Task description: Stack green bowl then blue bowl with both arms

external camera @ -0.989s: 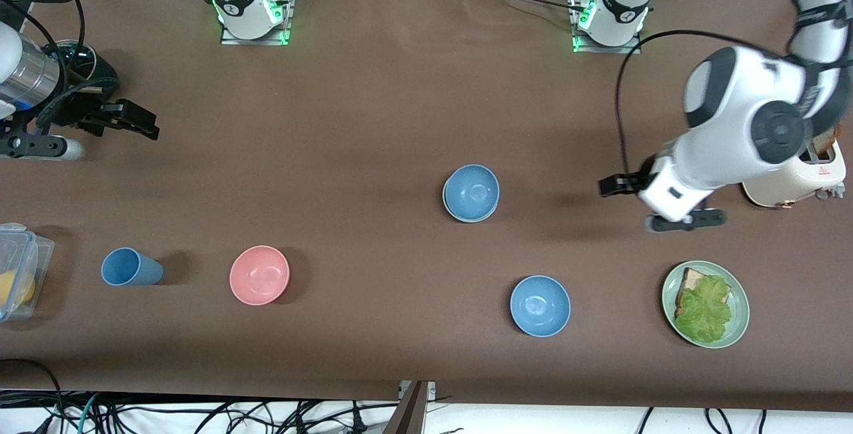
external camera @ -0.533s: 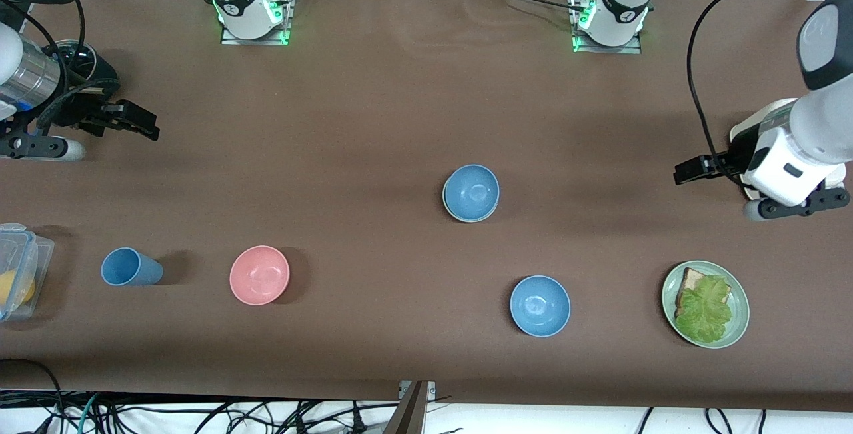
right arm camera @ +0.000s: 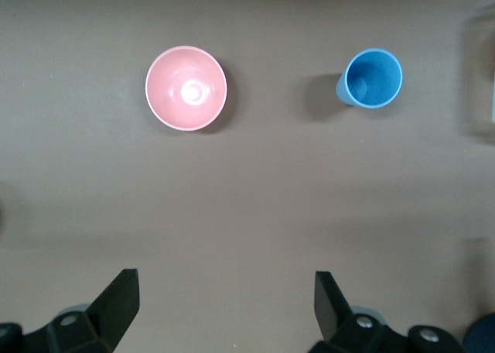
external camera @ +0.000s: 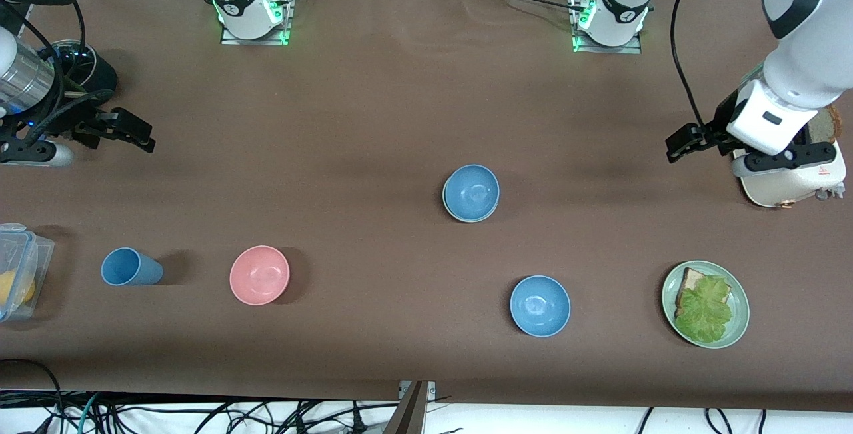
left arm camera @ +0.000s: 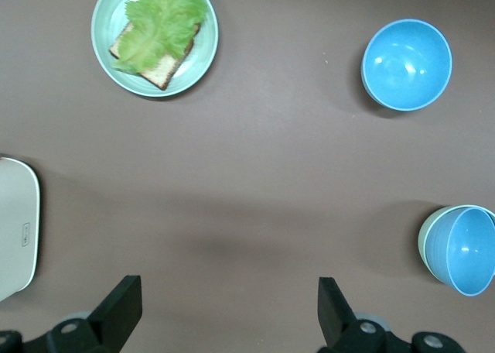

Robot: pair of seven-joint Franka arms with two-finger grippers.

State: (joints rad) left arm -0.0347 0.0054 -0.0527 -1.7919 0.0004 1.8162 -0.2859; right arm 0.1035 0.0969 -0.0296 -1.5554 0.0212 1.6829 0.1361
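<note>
A blue bowl [external camera: 471, 191] [left arm camera: 464, 250] sits nested inside the green bowl [external camera: 454, 216] [left arm camera: 423, 243] at mid-table; only a pale green rim shows under it. A second blue bowl [external camera: 540, 305] [left arm camera: 407, 64] stands alone, nearer the front camera. My left gripper [external camera: 684, 141] [left arm camera: 228, 306] hangs open and empty over bare table beside the toaster, at the left arm's end. Over the right arm's end of the table my right gripper [external camera: 136, 131] [right arm camera: 224, 299] hangs open too, holding nothing.
A pink bowl [external camera: 259, 275] [right arm camera: 186, 87] and a blue cup [external camera: 130, 267] [right arm camera: 372, 77] stand toward the right arm's end. A clear lidded container [external camera: 18, 270] is at that table edge. A green plate [external camera: 736, 333] [left arm camera: 104, 53] with bread and lettuce and a white toaster [external camera: 793, 179] [left arm camera: 15, 229] stand at the left arm's end.
My left arm has swung away from the middle of the table toward its own end, and its gripper has risen beside the toaster. The right gripper shifted slightly. The bowls have not moved.
</note>
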